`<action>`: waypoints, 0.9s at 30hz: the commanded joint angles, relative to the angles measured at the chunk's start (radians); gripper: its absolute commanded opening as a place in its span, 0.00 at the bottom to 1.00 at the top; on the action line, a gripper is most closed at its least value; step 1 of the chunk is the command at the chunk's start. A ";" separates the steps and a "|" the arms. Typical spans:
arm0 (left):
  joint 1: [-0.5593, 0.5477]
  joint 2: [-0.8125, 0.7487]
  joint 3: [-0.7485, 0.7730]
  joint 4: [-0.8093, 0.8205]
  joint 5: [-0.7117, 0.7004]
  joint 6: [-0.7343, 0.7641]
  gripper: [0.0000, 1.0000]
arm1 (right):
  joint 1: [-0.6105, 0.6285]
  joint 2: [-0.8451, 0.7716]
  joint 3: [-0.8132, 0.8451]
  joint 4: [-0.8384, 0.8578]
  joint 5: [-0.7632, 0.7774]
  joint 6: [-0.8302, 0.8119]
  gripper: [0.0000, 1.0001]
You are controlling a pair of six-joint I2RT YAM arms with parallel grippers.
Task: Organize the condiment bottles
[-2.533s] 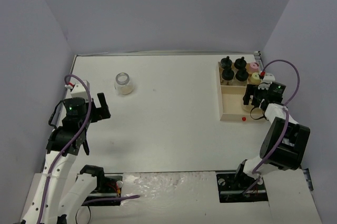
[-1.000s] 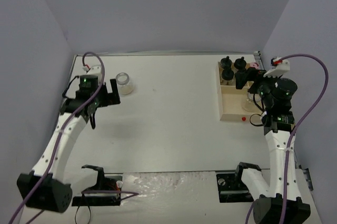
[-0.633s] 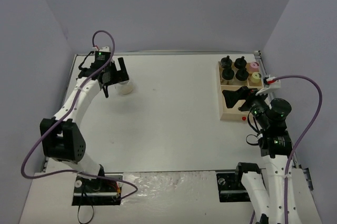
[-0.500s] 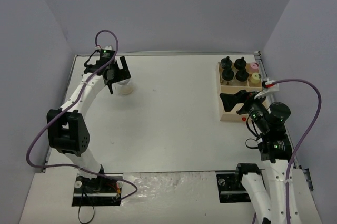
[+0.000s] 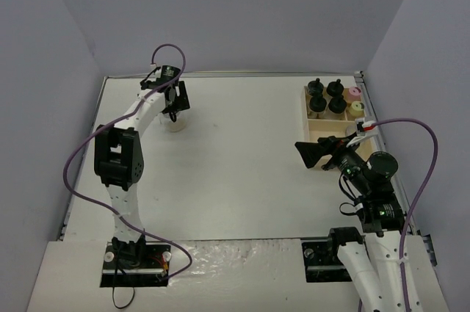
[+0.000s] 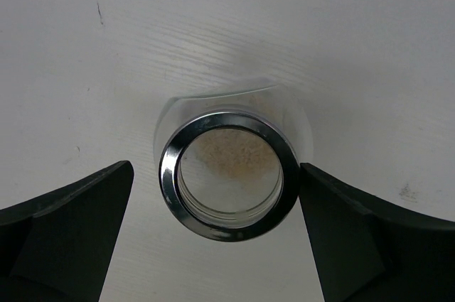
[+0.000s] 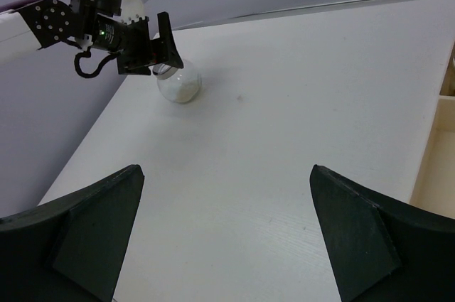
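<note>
A wide clear jar with a silver rim (image 6: 227, 178) and pale powder inside stands upright on the white table at the far left (image 5: 175, 124). My left gripper (image 6: 217, 168) is open around it from above. The right finger (image 6: 334, 224) is at the rim, and the left finger (image 6: 85, 217) stands a little off it. In the tray (image 5: 307, 110) stand four black-capped jars (image 5: 325, 98), a pink-capped jar (image 5: 354, 93) and a yellow-capped jar (image 5: 356, 108). My right gripper (image 7: 226, 170) is open and empty, just left of the tray (image 5: 303, 155). A second clear jar shows in the tray, partly hidden by my right gripper.
The pale wooden tray's edge (image 7: 434, 167) shows at the right of the right wrist view. That view also shows my left gripper (image 7: 162, 50) over the jar (image 7: 179, 87) near the table's far left edge. Grey walls enclose the table.
</note>
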 commanded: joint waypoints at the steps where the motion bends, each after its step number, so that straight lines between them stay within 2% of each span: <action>1: 0.003 -0.028 0.062 -0.015 -0.046 0.021 0.91 | 0.009 -0.005 -0.012 0.087 -0.026 0.021 1.00; 5: 0.003 -0.025 0.057 -0.013 -0.024 0.022 0.77 | 0.011 -0.003 -0.016 0.089 -0.026 0.026 1.00; 11: -0.006 -0.075 0.002 0.021 0.022 0.031 0.34 | 0.011 -0.008 -0.023 0.089 -0.022 0.031 1.00; 17: -0.067 -0.156 -0.075 0.075 0.161 0.165 0.07 | 0.011 -0.003 -0.022 0.073 -0.018 0.009 1.00; 22: -0.199 -0.237 -0.129 0.070 0.273 0.309 0.04 | 0.011 0.030 -0.010 0.026 -0.027 -0.012 1.00; 27: -0.327 -0.302 -0.200 0.064 0.352 0.357 0.05 | 0.010 0.009 -0.019 0.013 -0.034 -0.028 1.00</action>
